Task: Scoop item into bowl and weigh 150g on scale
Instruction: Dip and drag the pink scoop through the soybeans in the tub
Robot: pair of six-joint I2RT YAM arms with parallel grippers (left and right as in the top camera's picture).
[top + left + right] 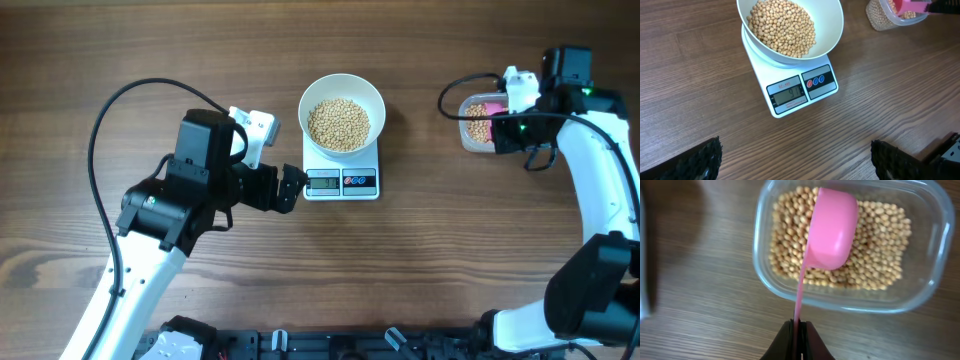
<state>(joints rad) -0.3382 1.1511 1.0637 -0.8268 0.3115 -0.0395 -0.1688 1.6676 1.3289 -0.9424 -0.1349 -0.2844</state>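
The white bowl (341,96) stands on the scale (341,182) and holds a heap of beige beans (338,124). The left wrist view shows the bowl (834,31), its beans (782,27) and the scale's lit display (788,94). My left gripper (295,189) hovers just left of the scale, open with nothing between its fingers (796,162). My right gripper (799,330) is shut on the thin handle of a pink scoop (831,230). The scoop's cup lies over more beans (880,255) inside the clear tub (936,255).
The clear tub (478,124) sits at the far right of the wooden table, about a hand's width from the scale. A black cable (130,100) loops over the left side. Both arm bases stand along the front edge.
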